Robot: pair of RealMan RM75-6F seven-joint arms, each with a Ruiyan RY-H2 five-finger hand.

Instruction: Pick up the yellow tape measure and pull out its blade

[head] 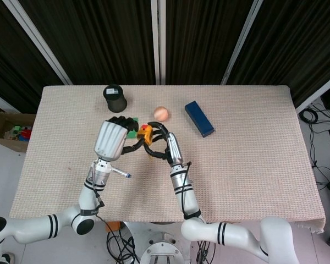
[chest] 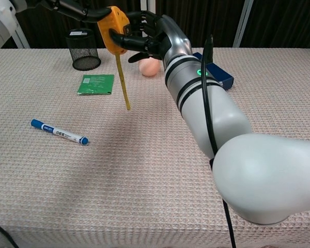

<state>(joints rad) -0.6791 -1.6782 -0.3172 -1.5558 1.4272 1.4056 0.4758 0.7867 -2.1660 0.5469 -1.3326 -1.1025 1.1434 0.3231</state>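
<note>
The right hand gripped the yellow tape measure; its unsupported hanging blade could retract.

Beige woven table; dark curtains behind; pale floor.

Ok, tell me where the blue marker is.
In the chest view, the blue marker lies on the table's left side, nearer the camera than the green packet.
</note>
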